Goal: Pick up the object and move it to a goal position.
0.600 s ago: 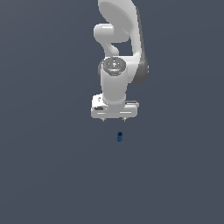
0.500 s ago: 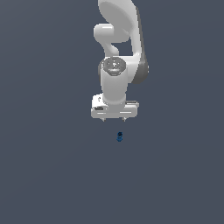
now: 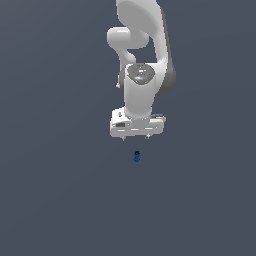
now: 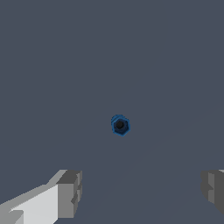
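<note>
The object (image 3: 136, 156) is a tiny blue, roughly cylindrical thing with a darker top, standing on the grey floor just in front of the arm. In the wrist view the object (image 4: 120, 125) shows from above, well apart from both fingers. My white gripper (image 3: 136, 137) hangs above and slightly behind the object, pointing down, not touching it. It is open and empty: in the wrist view its two grey fingertips (image 4: 70, 192) stand far apart, with the object roughly midway between them.
The plain grey floor (image 3: 55, 200) spreads all around the object. The white arm (image 3: 142, 45) rises behind the gripper toward the top of the exterior view. No other objects show.
</note>
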Available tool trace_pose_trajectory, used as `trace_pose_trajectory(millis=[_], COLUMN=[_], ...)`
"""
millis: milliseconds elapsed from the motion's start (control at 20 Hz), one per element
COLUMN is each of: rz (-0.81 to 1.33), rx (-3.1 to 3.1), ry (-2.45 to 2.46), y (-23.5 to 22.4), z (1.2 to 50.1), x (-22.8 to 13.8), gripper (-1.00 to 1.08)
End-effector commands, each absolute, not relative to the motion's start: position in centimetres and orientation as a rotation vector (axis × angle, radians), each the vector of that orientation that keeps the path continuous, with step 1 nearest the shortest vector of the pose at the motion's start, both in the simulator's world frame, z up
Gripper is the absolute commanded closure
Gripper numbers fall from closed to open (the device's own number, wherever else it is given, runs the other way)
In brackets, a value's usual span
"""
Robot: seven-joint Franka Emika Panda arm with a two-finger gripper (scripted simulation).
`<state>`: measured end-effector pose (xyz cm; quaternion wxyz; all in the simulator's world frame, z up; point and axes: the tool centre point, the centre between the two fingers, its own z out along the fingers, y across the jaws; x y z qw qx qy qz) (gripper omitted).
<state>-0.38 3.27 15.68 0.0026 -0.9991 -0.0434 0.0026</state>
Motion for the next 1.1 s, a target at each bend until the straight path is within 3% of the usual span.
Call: trace_pose_trajectory(millis=[0,1050], rz=[0.007,0.007], rx=[-3.134,-3.110], ry=[-0.136,0.388], y=[3.2,3.9], z=[15.7,12.1], x=[-0.3,1.2], gripper=[-0.92,-0.92])
